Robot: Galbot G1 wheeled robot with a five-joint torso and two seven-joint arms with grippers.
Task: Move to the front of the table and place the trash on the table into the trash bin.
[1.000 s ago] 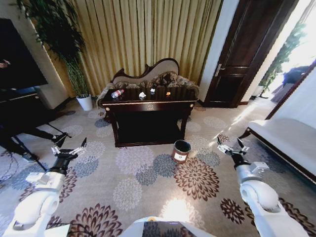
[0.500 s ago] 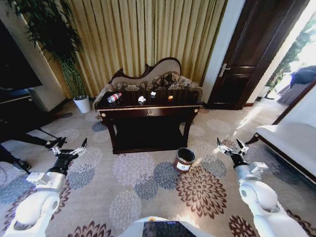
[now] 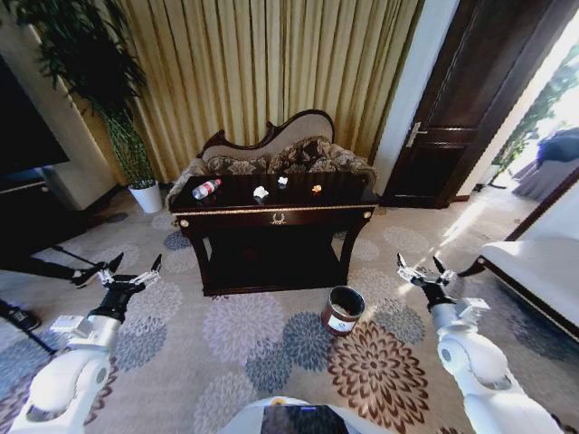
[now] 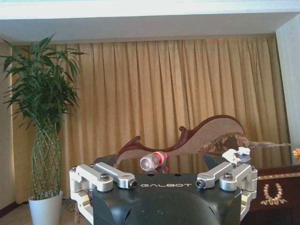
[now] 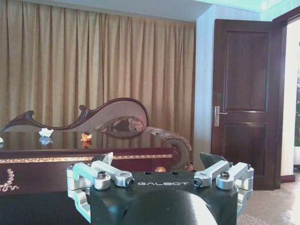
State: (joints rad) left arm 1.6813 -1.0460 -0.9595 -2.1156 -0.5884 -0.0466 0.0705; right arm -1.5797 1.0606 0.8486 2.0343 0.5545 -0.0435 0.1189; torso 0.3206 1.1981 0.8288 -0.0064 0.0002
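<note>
Stood by table (image 3: 271, 217): bin (image 3: 343, 310), seemingly empty; lay on top: bottle (image 3: 206, 188), paper wad (image 3: 261, 192); hovered spread, released: left gripper (image 3: 129, 275), right gripper (image 3: 420, 273).

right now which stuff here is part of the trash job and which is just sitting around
Part of the job:
- table
- plastic bottle
- crumpled paper wad
- small white bit
- orange bit
- trash bin

Just sitting around:
- sofa behind the table
- potted plant
- curtains
- door
</note>
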